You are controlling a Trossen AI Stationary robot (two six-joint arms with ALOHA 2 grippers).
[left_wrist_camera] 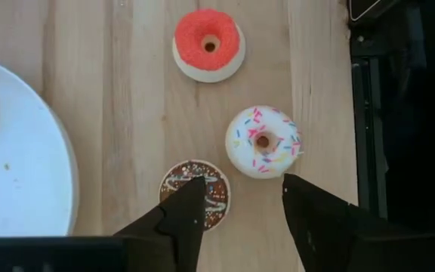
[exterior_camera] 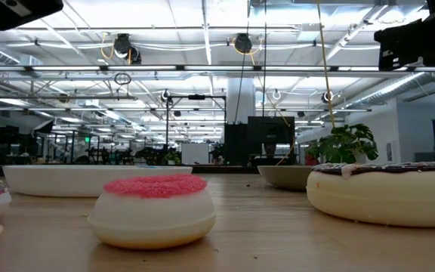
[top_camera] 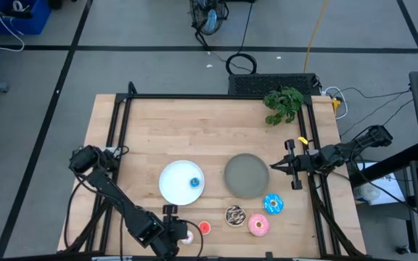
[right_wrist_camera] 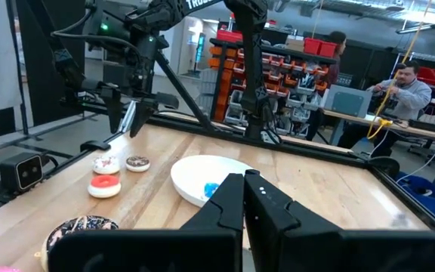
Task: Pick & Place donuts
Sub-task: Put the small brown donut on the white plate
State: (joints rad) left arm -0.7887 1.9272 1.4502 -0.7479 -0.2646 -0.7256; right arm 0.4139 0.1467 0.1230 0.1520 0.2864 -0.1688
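Note:
My left gripper [left_wrist_camera: 240, 193] is open and hangs over the mini donuts near the table's near edge [top_camera: 174, 233]. Its fingers stand above the brown mini donut [left_wrist_camera: 196, 193] and beside the pink-white mini donut [left_wrist_camera: 263, 141], touching neither. The red mini donut [left_wrist_camera: 208, 44] lies a little farther off. A blue mini donut [top_camera: 194, 181] rests on the white plate [top_camera: 171, 181]. The larger blue [top_camera: 273, 204], pink [top_camera: 258, 224] and brown sprinkled [top_camera: 234, 214] donuts lie flat on the table. My right gripper [right_wrist_camera: 244, 189] is shut and waits beside the grey plate [top_camera: 246, 175].
A green plant [top_camera: 283, 104] stands at the far right corner of the table. Black frame rails [top_camera: 122, 123] run along the table's left, far and right sides. Bare wood lies between the plates and the far rail.

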